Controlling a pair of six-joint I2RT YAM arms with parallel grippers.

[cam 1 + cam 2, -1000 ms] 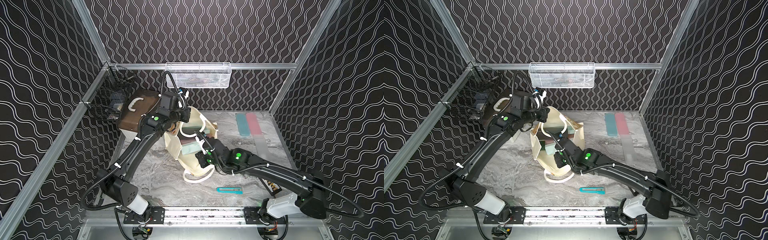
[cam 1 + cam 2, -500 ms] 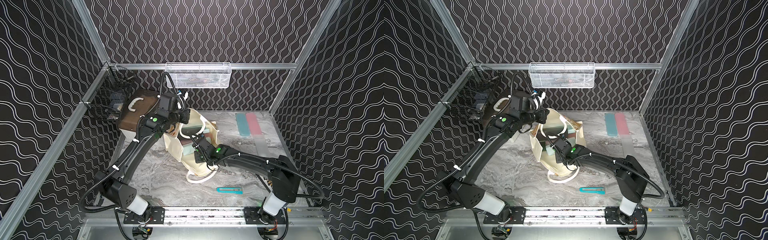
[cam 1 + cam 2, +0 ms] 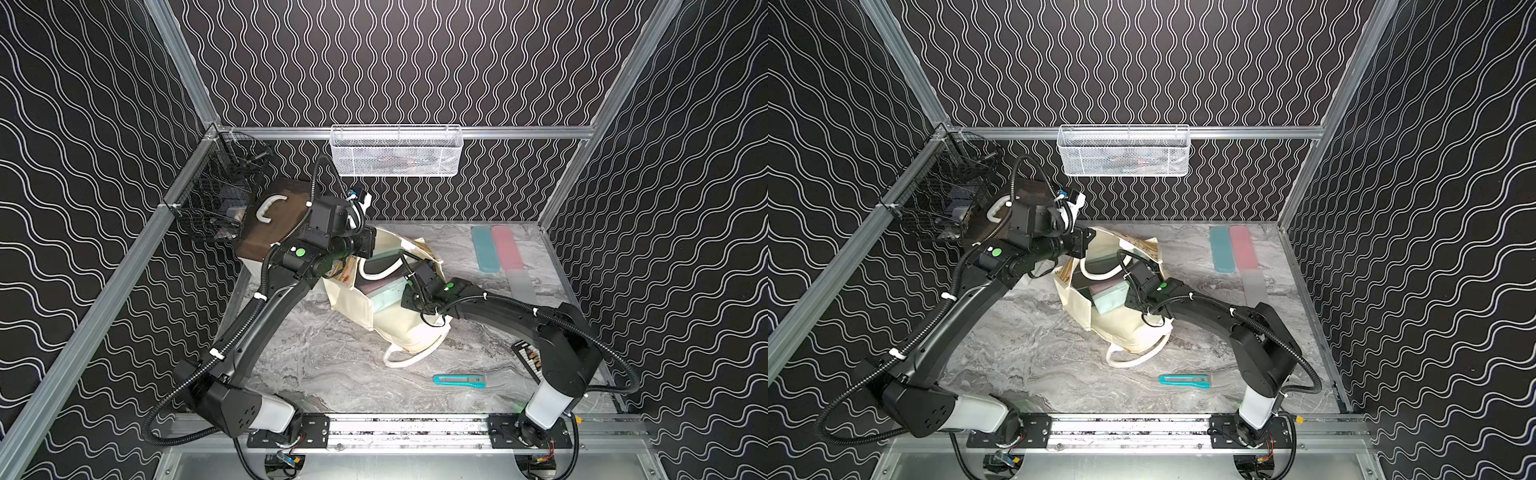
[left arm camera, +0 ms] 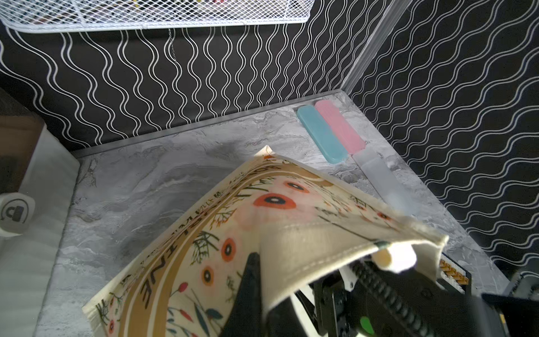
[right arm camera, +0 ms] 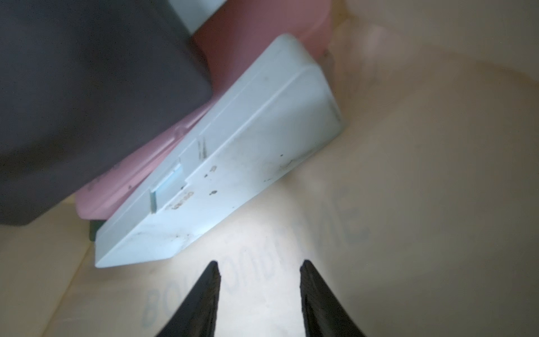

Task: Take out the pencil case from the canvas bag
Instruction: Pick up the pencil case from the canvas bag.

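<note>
Grey marbled tabletop under me, wavy black walls all round, and the canvas bag sits slumped in the middle with its mouth gaping upward. My left pincer is clamped tight on the bag's upper rim, holding the floral-printed side up off the table. The left wrist view shows one black finger pressed flat against the cream hem. My right pincer is down inside the bag, and its fingers stand apart with only cream lining between them, gripping nothing at all. Just ahead of those tips, untouched, lies the pencil case: pale blue, hard-shelled, tilted, leaning on a pink case that has a dark block lying over it. Both top views show that pale blue case inside the bag's mouth, close beside my right wrist. A teal utility knife lies on the table nearer my bases, well apart from the bag.
</note>
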